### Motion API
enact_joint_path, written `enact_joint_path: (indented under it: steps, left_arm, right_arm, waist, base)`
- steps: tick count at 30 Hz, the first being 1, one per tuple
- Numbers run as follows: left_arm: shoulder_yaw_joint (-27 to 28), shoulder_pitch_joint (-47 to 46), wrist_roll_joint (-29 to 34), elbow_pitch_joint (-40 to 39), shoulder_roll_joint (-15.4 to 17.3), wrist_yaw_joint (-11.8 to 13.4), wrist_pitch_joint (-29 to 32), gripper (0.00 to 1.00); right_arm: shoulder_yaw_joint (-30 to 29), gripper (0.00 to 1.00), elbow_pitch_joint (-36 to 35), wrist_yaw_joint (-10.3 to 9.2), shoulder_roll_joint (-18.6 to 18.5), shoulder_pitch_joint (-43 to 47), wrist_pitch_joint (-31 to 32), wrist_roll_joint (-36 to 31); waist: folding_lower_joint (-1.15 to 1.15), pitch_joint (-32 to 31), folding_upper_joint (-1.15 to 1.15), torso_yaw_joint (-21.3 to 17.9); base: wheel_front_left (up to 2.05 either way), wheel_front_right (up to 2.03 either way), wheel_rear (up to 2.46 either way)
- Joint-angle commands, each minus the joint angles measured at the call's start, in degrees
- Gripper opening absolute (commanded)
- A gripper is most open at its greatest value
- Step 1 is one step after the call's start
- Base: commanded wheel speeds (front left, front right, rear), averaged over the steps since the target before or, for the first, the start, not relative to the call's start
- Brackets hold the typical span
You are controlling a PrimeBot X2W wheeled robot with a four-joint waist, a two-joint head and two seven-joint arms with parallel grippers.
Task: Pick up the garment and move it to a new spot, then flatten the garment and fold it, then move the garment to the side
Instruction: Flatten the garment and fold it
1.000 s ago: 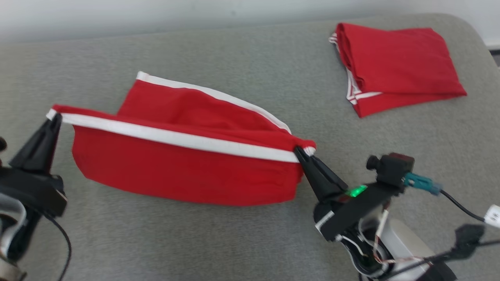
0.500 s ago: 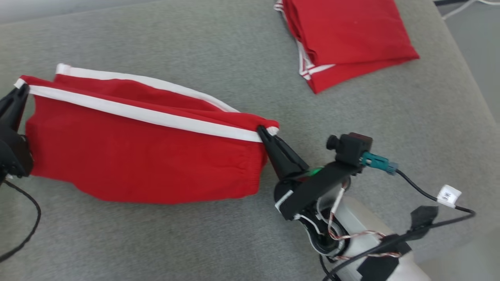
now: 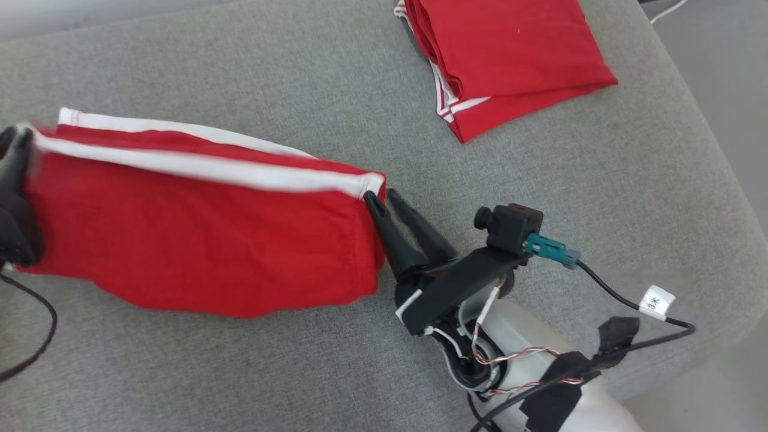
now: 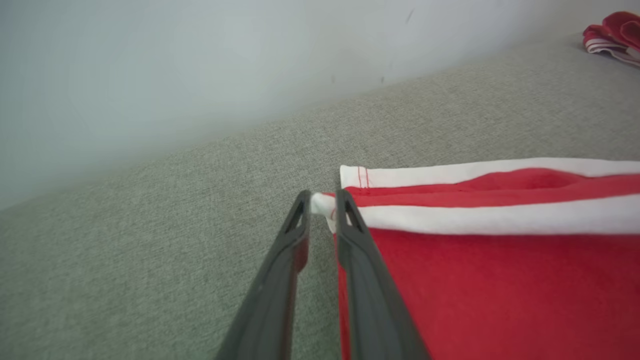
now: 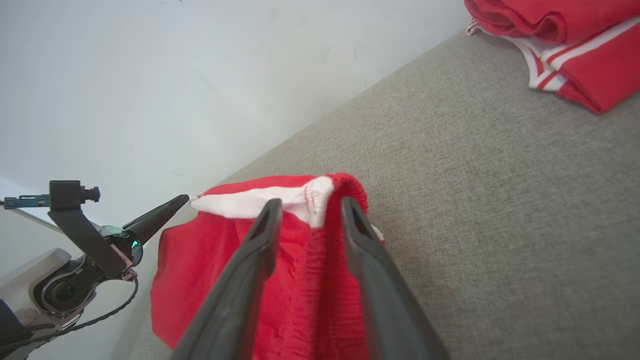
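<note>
The garment (image 3: 198, 240) is a pair of red shorts with white side stripes, folded lengthwise and lying on the grey cushion (image 3: 300, 72). My right gripper (image 3: 378, 195) stands open at its right end. In the right wrist view the white-edged corner of the garment (image 5: 220, 255) sits loosely between the spread fingers of that gripper (image 5: 307, 205). My left gripper (image 3: 15, 137) is at the left end. In the left wrist view the left gripper (image 4: 322, 200) has a narrow gap between its fingers, and the white corner of the garment (image 4: 500, 290) still lies between the tips.
A second red garment (image 3: 510, 54), folded, lies at the far right of the cushion. The cushion's rounded right edge (image 3: 720, 198) drops to the floor. A pale wall (image 5: 150, 75) runs behind. Cables (image 3: 600, 288) trail from my right arm.
The head camera has shifted, sliding the whole picture left. Both grippers have gone from shut on the garment's ends to open. The once-taut top edge is now being let go, still raised off the cushion.
</note>
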Motion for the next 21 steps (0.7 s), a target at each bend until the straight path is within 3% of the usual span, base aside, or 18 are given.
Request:
enact_joint_path:
  steps: [1, 8, 12, 21]
  left_arm:
    - [-0.6, 0.3, -0.2, 1.0, -0.4, 0.1, -1.0, 1.0]
    - [-0.8, 2.6, -3.0, 3.0, -2.3, 0.1, -8.7, 1.0]
    - [0.3, 5.2, -3.9, 1.6, -3.4, 0.8, -13.5, 1.0]
    - [4.5, 15.6, -2.6, -10.6, -6.2, 6.9, -16.4, 1.0]
  right_arm:
    - [0.1, 1.0, 0.3, -0.06, -0.8, 0.2, -0.6, -0.5]
    - [-3.7, 1.0, -2.7, -0.05, -4.8, 4.6, -1.4, -2.3]
    - [-10.0, 1.0, -7.5, -0.04, -6.5, 8.3, -1.5, -8.1]
    - [-21.7, 1.0, -19.7, -0.04, -4.2, 18.4, -1.4, -24.2]
  waist:
    - [0.0, -1.1, -0.01, 0.7]
    - [0.0, -4.5, -0.01, 3.3]
    - [0.0, -6.2, -0.01, 4.6]
    - [0.0, -8.5, -0.01, 7.7]
  base:
    - [0.0, 0.0, 0.0]
    - [0.0, 0.0, 0.0]
    - [0.0, 0.0, 0.0]
    - [0.0, 0.0, 0.0]
